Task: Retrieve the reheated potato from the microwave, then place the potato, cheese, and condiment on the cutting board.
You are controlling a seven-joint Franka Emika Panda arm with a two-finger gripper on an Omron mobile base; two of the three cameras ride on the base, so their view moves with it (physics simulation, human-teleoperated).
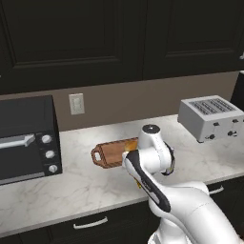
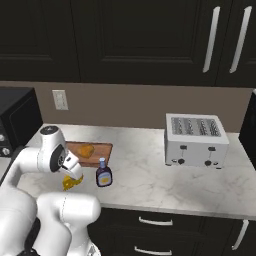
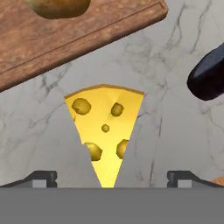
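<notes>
My gripper (image 3: 112,179) hangs just above the cheese (image 3: 105,129), jaws spread wide with one fingertip (image 3: 41,178) off each side of the wedge and nothing held between them. The cheese lies flat on the marble counter (image 3: 175,131), its narrow point toward me and its broad rind end toward the cutting board (image 3: 65,39), close to the board's edge but not on it. The potato (image 3: 57,6) already sits on the board. From the right base view, the potato (image 2: 86,150) rests near the middle of the cutting board (image 2: 102,148), the cheese (image 2: 71,183) peeks out below my hand on the counter in front of the board, and the condiment (image 2: 103,175) stands upright on the counter just beside the cheese, off the board's near corner. In the hand view the condiment (image 3: 209,74) shows as a dark rounded shape to the side of the wedge. A toaster (image 2: 196,140) sits well apart along the counter
</notes>
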